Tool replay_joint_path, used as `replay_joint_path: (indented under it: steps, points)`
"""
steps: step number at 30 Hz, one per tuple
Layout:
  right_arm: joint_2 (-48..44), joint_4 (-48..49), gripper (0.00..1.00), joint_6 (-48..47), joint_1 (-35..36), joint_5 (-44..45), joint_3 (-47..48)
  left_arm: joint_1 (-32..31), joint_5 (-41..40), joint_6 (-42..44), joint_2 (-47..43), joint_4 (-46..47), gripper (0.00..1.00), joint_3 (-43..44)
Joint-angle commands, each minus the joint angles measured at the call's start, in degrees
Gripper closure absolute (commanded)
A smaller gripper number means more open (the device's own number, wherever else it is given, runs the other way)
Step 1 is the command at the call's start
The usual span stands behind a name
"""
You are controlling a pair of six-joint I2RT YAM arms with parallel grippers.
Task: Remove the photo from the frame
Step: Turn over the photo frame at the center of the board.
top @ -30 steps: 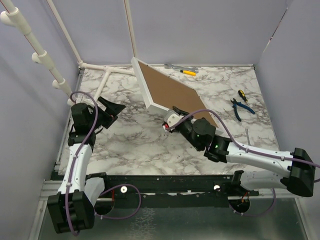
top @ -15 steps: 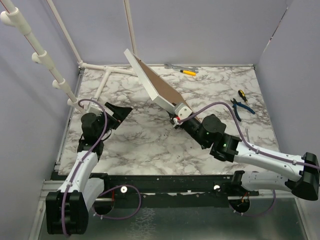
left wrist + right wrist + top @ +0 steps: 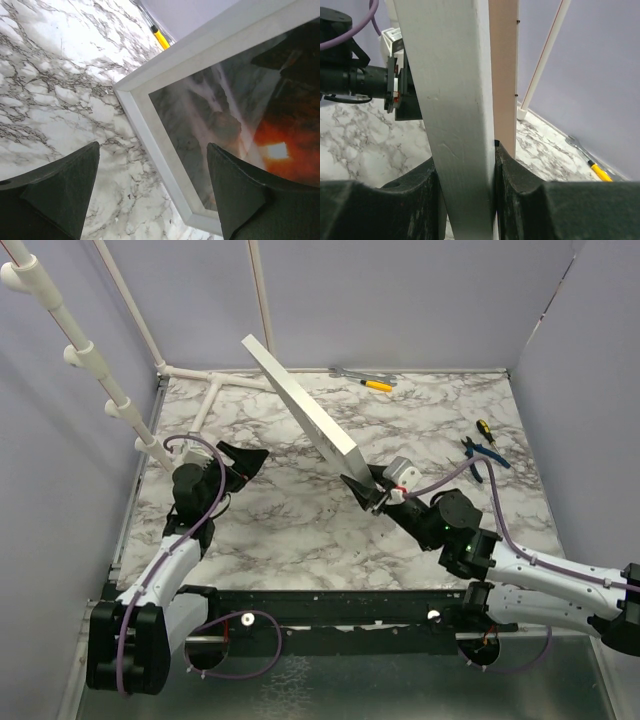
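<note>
The large white frame [image 3: 300, 405] stands tilted up on edge over the middle of the marble table, only its thin white side showing from above. My right gripper [image 3: 368, 490] is shut on its lower near corner. In the right wrist view the white frame edge [image 3: 450, 100] sits clamped between both fingers, with the brown back [image 3: 502, 65] beside it. My left gripper [image 3: 252, 455] is open, to the left of the frame and pointing at its front. Behind the glass in the left wrist view is the photo [image 3: 270, 125], dark with an orange glow, between the white frame border [image 3: 150, 130] and the open left gripper [image 3: 152, 147].
A yellow-handled tool [image 3: 376, 385] lies at the back wall, also seen as a yellow handle [image 3: 161, 38]. Blue pliers [image 3: 485, 458] and a small screwdriver [image 3: 484, 430] lie at the right. White pipes [image 3: 215, 400] run along the back left. Grey walls enclose the table.
The right gripper has swung the frame from brown back facing up to standing on edge and has moved right. The left gripper has moved closer to the frame's front.
</note>
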Motion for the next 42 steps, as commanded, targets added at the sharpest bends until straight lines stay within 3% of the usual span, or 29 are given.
replay_joint_path:
  steps: [1, 6, 24, 27, 30, 34, 42]
  points:
    - [-2.65, -0.08, 0.99, 13.26, 0.37, -2.12, -3.61, -0.15, -3.02, 2.94, 0.93, 6.43, 0.14, -1.85]
    - [-3.03, -1.21, 0.99, 13.95, 0.37, -1.59, -5.06, -0.21, -5.01, 3.46, 1.41, 13.07, 0.14, -4.37]
    - [-2.36, -1.98, 0.99, 26.12, -1.68, 10.66, -5.6, -0.27, -5.99, 3.57, 4.32, 13.99, 0.14, -3.67]
    - [-0.5, -9.02, 0.99, 32.57, -5.37, 13.04, -2.57, -0.23, -6.18, 3.32, 4.5, 13.9, 0.14, -3.74]
    - [1.64, -15.07, 0.99, 37.89, -11.56, 9.69, -0.94, -0.28, -6.18, 2.99, 4.61, 13.9, 0.14, -3.76]
    - [-0.52, -11.81, 0.99, 43.38, -17.6, 5.48, -5.42, -0.26, -6.31, 3.41, 4.3, 13.1, 0.14, -3.67]
    - [1.25, -1.1, 0.99, 57.73, -35.72, -12.8, -16.71, -0.23, -7.1, 4.06, 3.61, 10.67, 0.14, -3.68]
